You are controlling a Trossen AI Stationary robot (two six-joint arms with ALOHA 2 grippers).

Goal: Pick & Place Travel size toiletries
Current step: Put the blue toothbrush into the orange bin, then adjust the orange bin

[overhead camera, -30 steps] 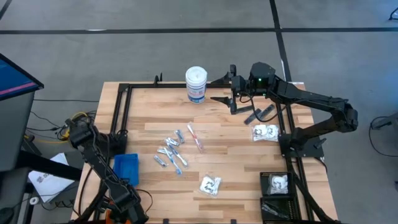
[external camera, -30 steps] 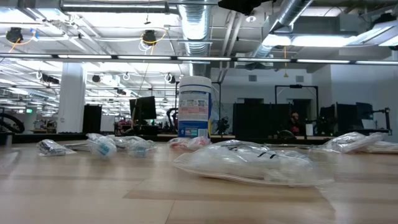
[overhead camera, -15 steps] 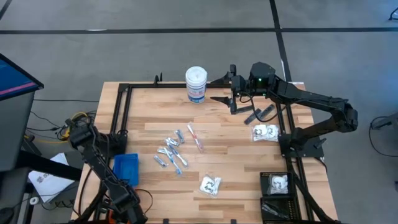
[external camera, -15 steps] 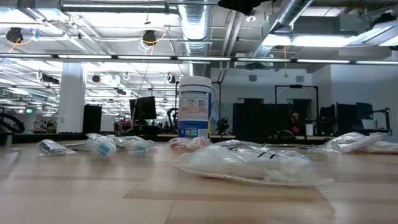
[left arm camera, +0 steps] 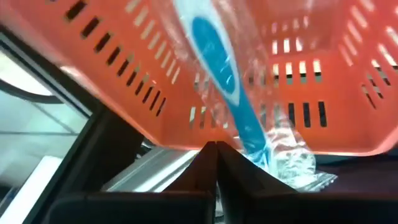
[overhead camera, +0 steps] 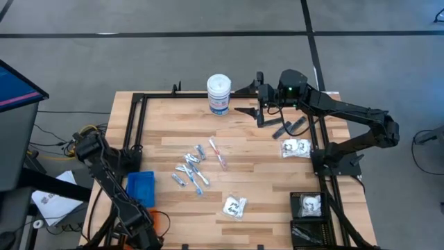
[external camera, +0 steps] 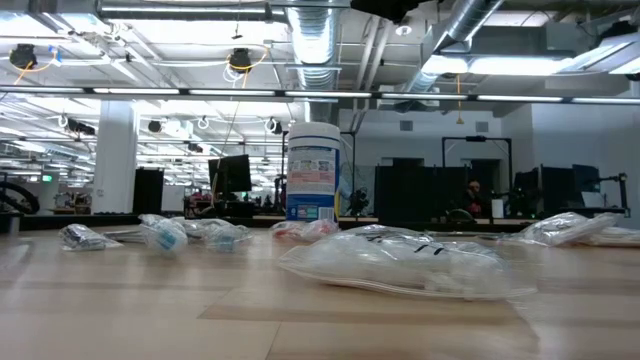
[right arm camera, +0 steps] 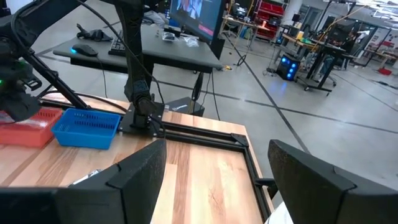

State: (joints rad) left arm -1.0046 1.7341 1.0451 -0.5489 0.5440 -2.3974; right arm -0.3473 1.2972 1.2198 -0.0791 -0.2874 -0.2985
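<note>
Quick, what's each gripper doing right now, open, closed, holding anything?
Left gripper: closed on a blue toothbrush in a clear packet, over the orange bin.
Right gripper: open, empty.

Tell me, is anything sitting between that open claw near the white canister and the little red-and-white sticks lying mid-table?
Nothing visible blocks it. The right gripper hangs open beside the white canister, and only bare wooden table lies between it and the red-and-white sticks. The canister stands off to one side, not on that line.

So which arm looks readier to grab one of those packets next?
The right. Its gripper hangs open near the white canister, while the left gripper is shut over the orange bin.
</note>
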